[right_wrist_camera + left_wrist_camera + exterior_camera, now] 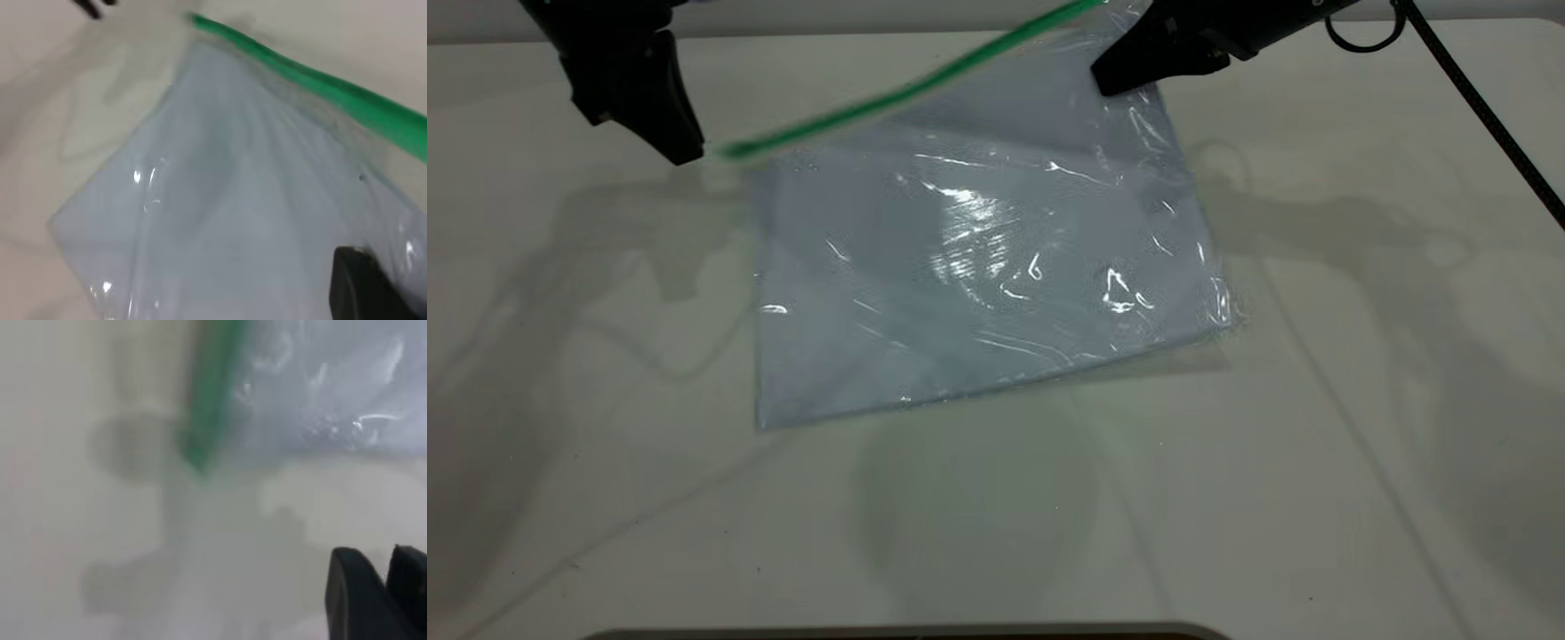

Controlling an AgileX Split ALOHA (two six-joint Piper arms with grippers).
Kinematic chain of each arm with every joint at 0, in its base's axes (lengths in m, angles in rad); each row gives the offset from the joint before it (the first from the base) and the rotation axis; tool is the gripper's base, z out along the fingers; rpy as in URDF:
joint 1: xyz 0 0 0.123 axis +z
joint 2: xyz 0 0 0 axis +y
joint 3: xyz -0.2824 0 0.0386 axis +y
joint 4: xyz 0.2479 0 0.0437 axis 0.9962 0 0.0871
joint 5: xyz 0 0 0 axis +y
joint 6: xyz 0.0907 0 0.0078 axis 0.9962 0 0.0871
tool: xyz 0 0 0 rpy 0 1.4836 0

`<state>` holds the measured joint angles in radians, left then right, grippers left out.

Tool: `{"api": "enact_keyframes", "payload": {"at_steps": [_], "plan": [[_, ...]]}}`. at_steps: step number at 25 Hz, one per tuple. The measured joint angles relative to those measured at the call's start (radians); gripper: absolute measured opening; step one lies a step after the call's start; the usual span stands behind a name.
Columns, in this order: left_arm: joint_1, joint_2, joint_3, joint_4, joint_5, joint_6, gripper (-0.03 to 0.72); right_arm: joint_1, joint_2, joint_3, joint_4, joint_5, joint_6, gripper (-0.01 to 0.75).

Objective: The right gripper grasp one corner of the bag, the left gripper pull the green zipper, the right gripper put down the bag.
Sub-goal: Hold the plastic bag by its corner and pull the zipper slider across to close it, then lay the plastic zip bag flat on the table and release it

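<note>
The flat clear plastic bag (978, 284) with white paper inside hangs tilted from my right gripper (1116, 76), which is clamped on its upper corner; the bag's low edge rests on the white desk (1316, 462) below and in front of that gripper. The narrow bright green zipper (907, 89) slopes away from the right gripper down toward my black left gripper (680, 147), ending just beside its tips. In the left wrist view the strip's end sits apart from that gripper's fingers (357, 600), which look nearly together and hold nothing. I cannot make out the slider tab, so I cannot tell whether the zip is drawn. I judge the corner grasp done, the pull either finished or just missed, and setting the bag down not yet done.
</note>
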<state>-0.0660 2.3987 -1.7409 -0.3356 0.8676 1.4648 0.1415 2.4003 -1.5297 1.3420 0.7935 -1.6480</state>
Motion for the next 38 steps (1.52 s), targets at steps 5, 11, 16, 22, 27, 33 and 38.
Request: {"api": "enact_keyframes", "payload": {"at_steps": [5, 11, 16, 22, 27, 33, 38], "plan": [[0.003, 0.000, 0.000, 0.001, -0.002, -0.068, 0.382, -0.008, 0.000, 0.000, 0.004, -0.022, 0.025, 0.044], [0.003, 0.000, 0.000, -0.017, -0.074, -0.288, 0.526, -0.010, 0.000, 0.000, 0.007, -0.049, 0.128, 0.255], [0.003, -0.004, 0.000, -0.087, -0.110, -0.413, 0.548, -0.006, 0.000, 0.000, -0.008, -0.079, 0.208, 0.575], [0.003, -0.091, 0.001, -0.110, -0.127, -0.545, 0.548, -0.004, -0.067, 0.000, -0.171, -0.273, 0.356, 0.649], [0.003, -0.249, 0.002, -0.107, -0.122, -0.650, 0.550, -0.013, -0.239, 0.000, -0.394, -0.283, 0.566, 0.581], [0.003, -0.458, 0.004, 0.050, -0.076, -0.857, 0.550, -0.014, -0.453, 0.001, -0.678, -0.202, 0.844, 0.568], [0.003, -0.614, 0.004, 0.214, 0.045, -1.072, 0.550, -0.014, -0.642, 0.001, -0.818, -0.122, 1.004, 0.565]]}}
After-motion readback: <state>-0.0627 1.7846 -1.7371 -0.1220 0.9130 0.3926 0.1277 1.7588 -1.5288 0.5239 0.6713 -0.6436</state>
